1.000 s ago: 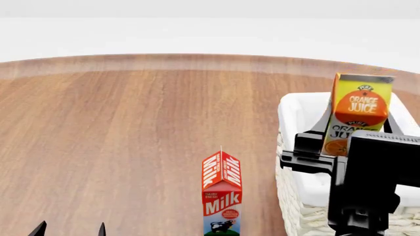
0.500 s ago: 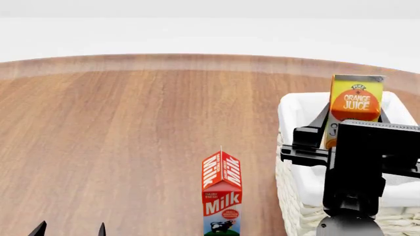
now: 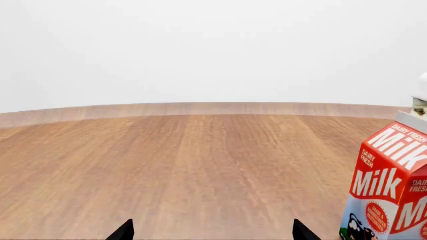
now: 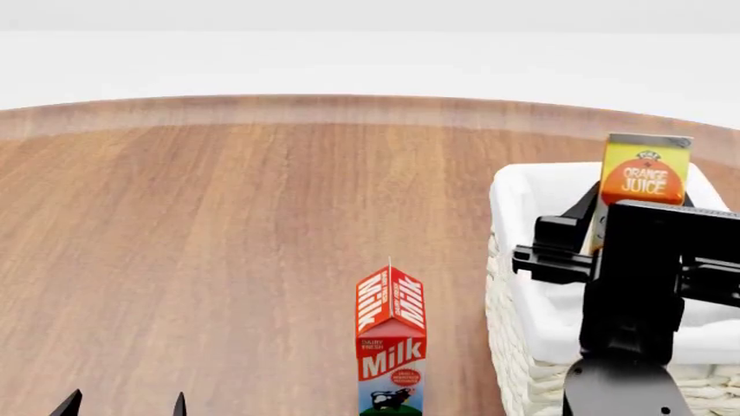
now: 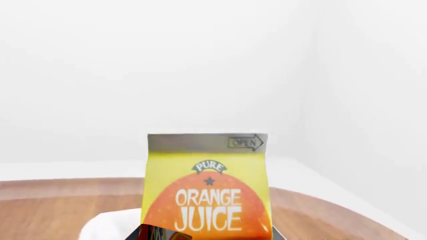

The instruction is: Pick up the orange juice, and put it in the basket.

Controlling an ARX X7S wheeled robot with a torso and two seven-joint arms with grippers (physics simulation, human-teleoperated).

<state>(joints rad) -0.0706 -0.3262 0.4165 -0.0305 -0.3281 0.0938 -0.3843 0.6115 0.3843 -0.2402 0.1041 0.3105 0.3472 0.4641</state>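
On my head camera the right gripper (image 4: 636, 247) is closed on the orange juice (image 4: 644, 178), with dark fingers on either side of the carton. It holds the carton upright over the basket (image 4: 517, 217), its lower part hidden behind the arm. My right wrist camera shows the carton's face (image 5: 208, 187) close up, with the "OPEN" arrow on its top strip and a bit of the basket's white rim (image 5: 110, 222) below; a dark finger edge crosses its lower corner. The left gripper (image 3: 210, 232) shows only two separated tips, spread wide over the bare table (image 3: 180, 160), holding nothing. The milk carton (image 4: 391, 342) stands beside the basket.
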